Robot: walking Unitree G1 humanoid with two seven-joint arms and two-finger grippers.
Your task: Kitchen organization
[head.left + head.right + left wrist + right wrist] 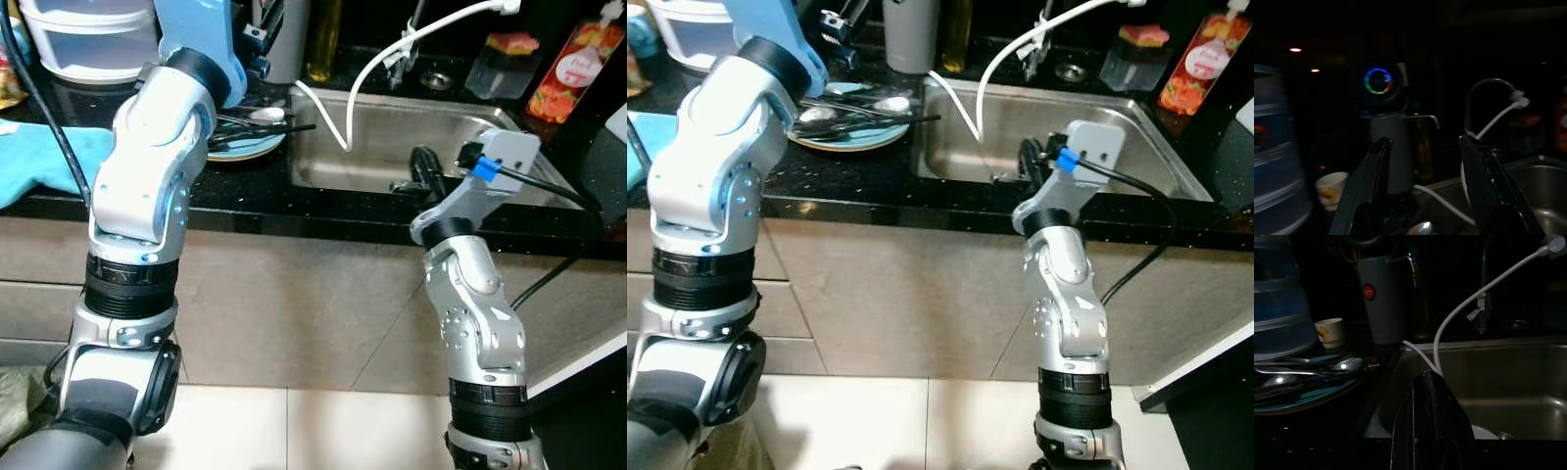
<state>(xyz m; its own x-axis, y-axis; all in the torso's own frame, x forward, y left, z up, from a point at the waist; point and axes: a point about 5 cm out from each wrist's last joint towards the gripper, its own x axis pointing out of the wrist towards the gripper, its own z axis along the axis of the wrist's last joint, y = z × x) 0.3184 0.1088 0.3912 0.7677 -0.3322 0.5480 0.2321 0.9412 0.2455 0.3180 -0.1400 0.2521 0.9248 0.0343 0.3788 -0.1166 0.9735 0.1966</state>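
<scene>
Left gripper point(1422, 191) spread above utensils point(857, 110) lying crosswise on plate point(857, 137); right gripper point(1432, 431) closed.

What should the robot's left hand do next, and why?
Probably lower the left gripper a little toward the spoons on the plate. Its fingers are open above the plate, holding nothing, with a spoon showing just below between them. The right gripper is shut at the sink edge, so the left looks like the one at work.

A home kitchen: steel sink point(392, 137) mid-frame in a black counter point(245, 191), plate point(857, 135) of cutlery upper left.
</scene>
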